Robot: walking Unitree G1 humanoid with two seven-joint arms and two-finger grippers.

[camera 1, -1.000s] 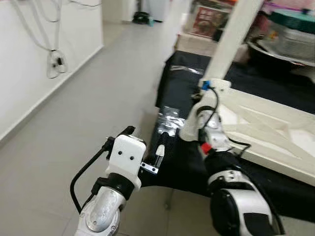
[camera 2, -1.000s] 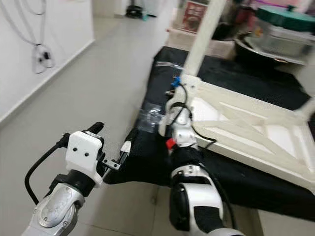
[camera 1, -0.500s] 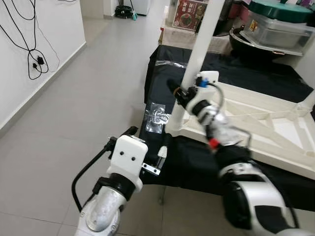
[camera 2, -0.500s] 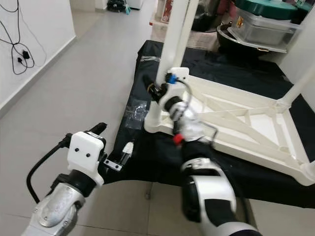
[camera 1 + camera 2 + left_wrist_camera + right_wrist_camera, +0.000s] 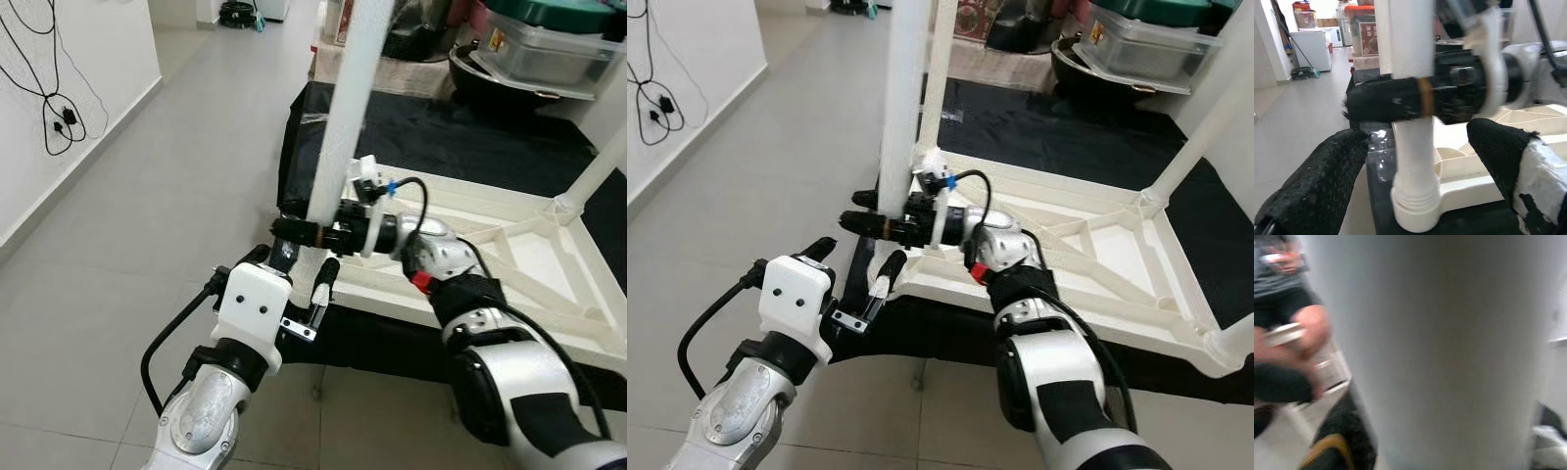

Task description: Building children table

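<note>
Room: grey tiled floor point(image 5: 118, 245), a white wall with hanging cables to the robot's left, and a black cloth point(image 5: 470, 147) spread over a raised table under the work.
Right gripper: the right gripper point(image 5: 884, 224) reaches across at low height and its two black fingers sit either side of the near white table leg point(image 5: 901, 108), one in front and one behind. They look closed around it, a grasp rather than a mere touch, though the contact itself is partly hidden by the leg.
Leg: upright, its threaded foot seated in the corner socket of the upturned table top point(image 5: 1097, 255), directly below the gripper.
Left gripper: the left gripper point(image 5: 1420, 161) hovers just short of the same leg, lower down near the socket, its fingers point(image 5: 1317, 181) spread wide and empty.
Table top: lies underside up on the cloth, ribbed frame showing, stretching away behind the right gripper; another leg point(image 5: 1205, 127) stands at the far corner.
Beyond: bins and a lidded pot point(image 5: 549, 49) past the cloth.
Step, as I judge it: seating or twisting this leg tight into its socket.
Doing it well: keep the leg plumb while turning, grip low so the top does not skid on the cloth, and use the free left gripper to steady the frame corner.
Risk: a tilted leg could cross its thread.
</note>
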